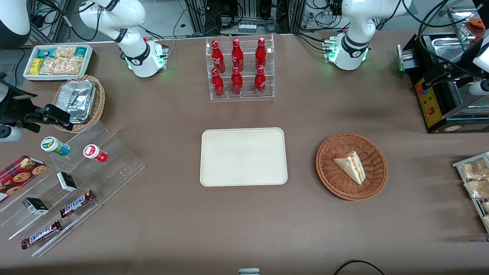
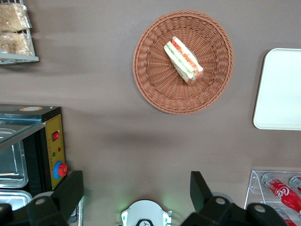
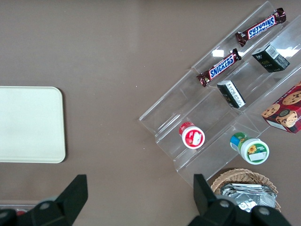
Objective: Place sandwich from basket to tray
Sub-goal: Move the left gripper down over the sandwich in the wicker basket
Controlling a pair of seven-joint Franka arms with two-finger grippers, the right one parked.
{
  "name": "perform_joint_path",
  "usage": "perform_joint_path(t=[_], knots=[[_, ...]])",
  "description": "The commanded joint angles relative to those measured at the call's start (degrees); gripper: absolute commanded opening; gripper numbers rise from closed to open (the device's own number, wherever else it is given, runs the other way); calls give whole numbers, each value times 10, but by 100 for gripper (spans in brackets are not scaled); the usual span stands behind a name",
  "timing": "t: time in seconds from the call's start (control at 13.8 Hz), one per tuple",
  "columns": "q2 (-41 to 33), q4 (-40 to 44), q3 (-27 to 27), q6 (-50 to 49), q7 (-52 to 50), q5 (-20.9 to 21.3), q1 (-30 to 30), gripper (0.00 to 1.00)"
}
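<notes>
A triangular sandwich lies flat in the round reddish-brown wicker basket, red and green filling showing along one edge. The cream tray sits beside the basket, apart from it, with nothing on it. The left gripper hangs high above the brown table, well clear of the basket, jaws spread wide and holding nothing.

The round reddish-brown woven wicker basket looks rough and ribbed; the flat cream rectangular tray is smooth and matt; the brown table looks matt, cloth-like. Matt black tool.
</notes>
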Motion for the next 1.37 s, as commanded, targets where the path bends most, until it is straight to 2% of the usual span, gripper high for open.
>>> perform_joint_path(t=[0.0, 0.14, 0.29, 0.58, 0.87, 1.01, 1.3], knots=[[13, 17, -7, -13, 4, -9, 9, 100], [26, 15, -7, -3, -8, 3, -1, 100], [64, 4, -5, 29, -69, 33, -21, 100], [105, -114, -3, 216, -291, 37, -63, 100], [203, -128, -4, 347, -484, 37, -97, 100], [230, -147, -4, 394, -512, 38, -112, 100], [231, -226, -4, 514, -540, 37, -113, 100]])
